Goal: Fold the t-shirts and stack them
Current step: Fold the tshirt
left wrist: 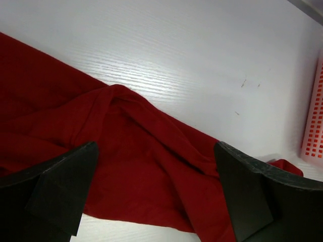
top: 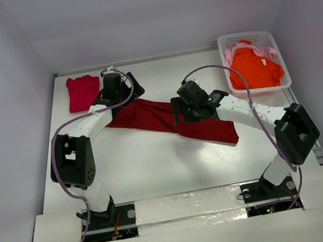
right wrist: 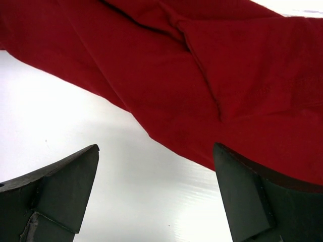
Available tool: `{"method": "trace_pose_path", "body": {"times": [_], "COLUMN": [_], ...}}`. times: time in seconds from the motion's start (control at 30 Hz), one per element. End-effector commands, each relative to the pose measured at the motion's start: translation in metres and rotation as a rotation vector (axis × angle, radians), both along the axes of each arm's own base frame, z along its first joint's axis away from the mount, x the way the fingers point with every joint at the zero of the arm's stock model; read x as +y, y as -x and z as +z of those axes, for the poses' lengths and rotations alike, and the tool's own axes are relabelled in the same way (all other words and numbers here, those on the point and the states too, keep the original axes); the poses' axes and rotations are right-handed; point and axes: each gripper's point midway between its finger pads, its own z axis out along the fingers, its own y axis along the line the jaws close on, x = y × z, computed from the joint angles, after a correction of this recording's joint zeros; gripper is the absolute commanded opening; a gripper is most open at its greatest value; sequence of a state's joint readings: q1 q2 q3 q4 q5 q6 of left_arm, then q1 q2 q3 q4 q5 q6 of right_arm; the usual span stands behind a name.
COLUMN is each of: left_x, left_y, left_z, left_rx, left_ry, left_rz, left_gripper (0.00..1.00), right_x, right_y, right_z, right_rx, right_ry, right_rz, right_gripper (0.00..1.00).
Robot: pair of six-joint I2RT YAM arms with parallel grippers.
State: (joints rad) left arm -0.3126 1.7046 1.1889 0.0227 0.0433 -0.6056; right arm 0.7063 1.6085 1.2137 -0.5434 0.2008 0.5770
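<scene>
At the near edge both arms rise, elbows out, and bend inward over mid-table. Left gripper (left wrist: 154, 194) and right gripper (right wrist: 154, 194) hang with jaws wide, empty, just above the dark red shirt (top: 148, 116), which lies rumpled beneath both. Farther back, a crimson shirt (top: 82, 92) lies left. An orange shirt (top: 255, 68) and a pale pink shirt (top: 229, 55) fill the basket (top: 251, 36), the pink one mostly hidden.

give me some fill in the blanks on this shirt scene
The orange shirt lies in the white ____.
The left gripper and right gripper both stand ____.
The big shirt under them is dark ____.
The crimson shirt lies at the table's far ____ corner.
Missing: basket; open; red; left.
</scene>
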Motion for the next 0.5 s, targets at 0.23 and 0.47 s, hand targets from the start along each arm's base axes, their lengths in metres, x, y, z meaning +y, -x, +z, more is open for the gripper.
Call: {"method": "trace_pose_path", "body": {"times": [0.23,0.47], "left_x": [0.008,0.023], "left_y": [0.018,0.039], "left_z": [0.014,-0.001], "left_rx": [-0.029,0.057], "left_ry": [-0.016,-0.057], "left_rz": [0.017,0.092], "left_gripper": [0.99,0.99], "right_x": [0.031,0.030], "right_y": [-0.020,-0.028], "right_z": [0.002,-0.019], "right_rx": [-0.050,-0.014], "right_ry": [-0.124,-0.085], "right_rz": [0.029,-0.003], "right_gripper": [0.99,1.00]}}
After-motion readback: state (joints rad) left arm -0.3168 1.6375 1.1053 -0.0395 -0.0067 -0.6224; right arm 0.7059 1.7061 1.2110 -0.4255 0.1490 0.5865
